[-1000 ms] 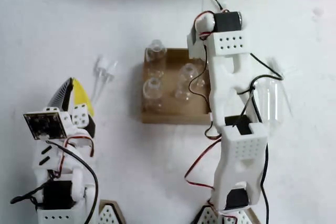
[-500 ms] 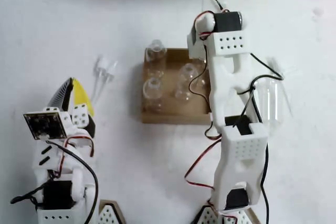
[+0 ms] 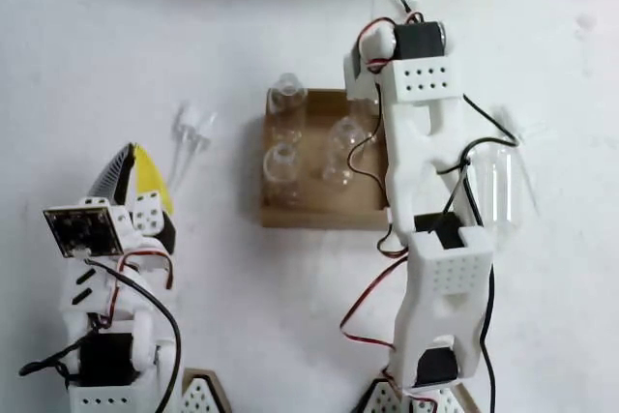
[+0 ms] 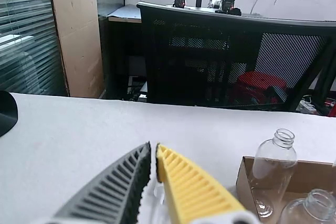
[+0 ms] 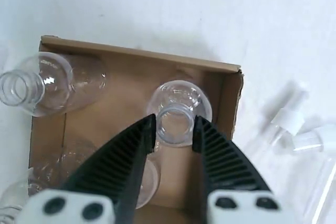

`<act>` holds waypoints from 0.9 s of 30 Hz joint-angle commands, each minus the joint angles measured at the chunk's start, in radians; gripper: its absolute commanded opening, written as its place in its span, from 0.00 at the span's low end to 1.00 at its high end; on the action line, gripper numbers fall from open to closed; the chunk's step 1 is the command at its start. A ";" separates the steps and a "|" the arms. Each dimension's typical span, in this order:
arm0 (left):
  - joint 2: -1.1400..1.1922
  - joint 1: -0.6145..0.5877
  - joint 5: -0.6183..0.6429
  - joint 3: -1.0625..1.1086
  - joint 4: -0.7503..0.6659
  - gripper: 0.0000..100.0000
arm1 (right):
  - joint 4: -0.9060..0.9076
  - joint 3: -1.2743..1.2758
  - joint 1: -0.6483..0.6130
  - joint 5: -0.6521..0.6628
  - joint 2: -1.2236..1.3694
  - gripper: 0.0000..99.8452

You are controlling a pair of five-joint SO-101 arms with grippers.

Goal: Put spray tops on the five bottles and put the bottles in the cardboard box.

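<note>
The cardboard box (image 3: 377,215) lies mid-table with several clear uncapped bottles standing in it. My right arm (image 3: 416,132) stretches over its right side. My right gripper (image 5: 174,124) has its black fingers closed against the neck of the bottle (image 5: 178,98) near the box's far right corner (image 5: 231,77). Another bottle (image 5: 37,85) stands at the far left corner. One bottle (image 3: 498,186) lies on the table right of the arm. Spray tops (image 3: 189,132) lie left of the box, with more (image 5: 289,114) to its right. My left gripper (image 3: 131,169) rests shut and empty near them.
In the left wrist view, the far-left bottle (image 4: 275,174) stands at the box (image 4: 247,182), with a black mesh chair (image 4: 236,61) beyond the table's far edge. White table surface (image 3: 145,45) stretches left of the box and behind it.
The right arm's wrist end has shifted slightly toward the table's far edge. The left arm and the bottles have stayed put.
</note>
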 commanded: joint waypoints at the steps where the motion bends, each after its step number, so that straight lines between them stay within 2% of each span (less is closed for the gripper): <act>1: -0.007 -0.012 0.015 -0.005 -0.029 0.02 | -0.041 -0.005 0.019 0.015 -0.012 0.08; 20: -0.007 -0.012 0.015 -0.005 -0.029 0.02 | -0.070 -0.002 0.079 0.017 -0.010 0.08; 27: -0.007 -0.012 0.015 -0.005 -0.028 0.02 | -0.093 -0.012 0.079 0.017 0.062 0.08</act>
